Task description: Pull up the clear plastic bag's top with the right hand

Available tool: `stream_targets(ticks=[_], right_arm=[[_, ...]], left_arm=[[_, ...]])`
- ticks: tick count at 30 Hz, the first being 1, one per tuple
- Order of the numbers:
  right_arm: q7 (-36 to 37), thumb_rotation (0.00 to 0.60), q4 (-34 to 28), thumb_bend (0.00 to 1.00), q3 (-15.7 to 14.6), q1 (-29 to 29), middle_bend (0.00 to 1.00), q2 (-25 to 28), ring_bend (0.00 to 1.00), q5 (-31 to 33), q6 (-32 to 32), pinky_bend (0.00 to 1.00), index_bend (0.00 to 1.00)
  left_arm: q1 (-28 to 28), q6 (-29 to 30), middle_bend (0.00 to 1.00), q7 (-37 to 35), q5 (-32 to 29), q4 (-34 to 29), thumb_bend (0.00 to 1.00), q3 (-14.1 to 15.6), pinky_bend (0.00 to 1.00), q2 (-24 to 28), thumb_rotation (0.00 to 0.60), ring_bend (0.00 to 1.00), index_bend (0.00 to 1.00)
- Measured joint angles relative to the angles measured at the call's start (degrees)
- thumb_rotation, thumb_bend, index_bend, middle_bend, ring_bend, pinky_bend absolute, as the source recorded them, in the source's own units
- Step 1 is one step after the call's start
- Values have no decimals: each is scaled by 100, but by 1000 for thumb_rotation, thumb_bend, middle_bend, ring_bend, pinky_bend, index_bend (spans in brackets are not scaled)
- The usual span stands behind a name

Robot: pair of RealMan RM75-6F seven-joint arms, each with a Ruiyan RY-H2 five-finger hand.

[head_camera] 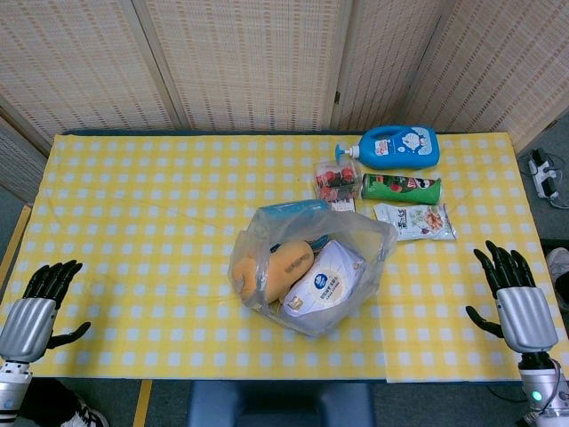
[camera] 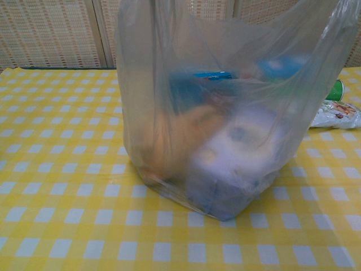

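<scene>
Clear plastic bag (head_camera: 311, 271) sits near the middle of the yellow checked tablecloth (head_camera: 142, 222), a little right of centre and toward the near edge. Through its film show an orange-yellow packet (head_camera: 286, 267) on the left and a white pouch with a blue label (head_camera: 322, 286) on the right, with something blue (head_camera: 293, 210) at the far side. In the chest view the bag (camera: 225, 113) fills most of the picture, its top running up out of view; the contents are blurred there, so what each one is cannot be told for sure.

Right hand (head_camera: 516, 298) hovers at the near right edge of the table, well apart from the bag, fingers spread and holding nothing. Left hand (head_camera: 40, 307) is at the near left edge, likewise released with fingers apart.

Beyond the bag lie a blue bottle (head_camera: 396, 147), a green can on its side (head_camera: 402, 188), a small snack packet (head_camera: 414, 221) and a clear tub of dark red pieces (head_camera: 335, 182).
</scene>
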Motion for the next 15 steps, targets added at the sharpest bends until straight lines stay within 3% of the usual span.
stream_targets(ticks=[8,15], right_arm=[[89,600,-15,254,-20,43,0,16,0,50,-149,0,0],[903,600,35,255,-141,232,0,126,0,-230,-463,0,0]], left_arm=[[-23,2,112,-23,0,26,225,-26,0,-11,600,82,55],[-15,4,112,-59,-29,57,224,-30,0,-5,600,82,55]])
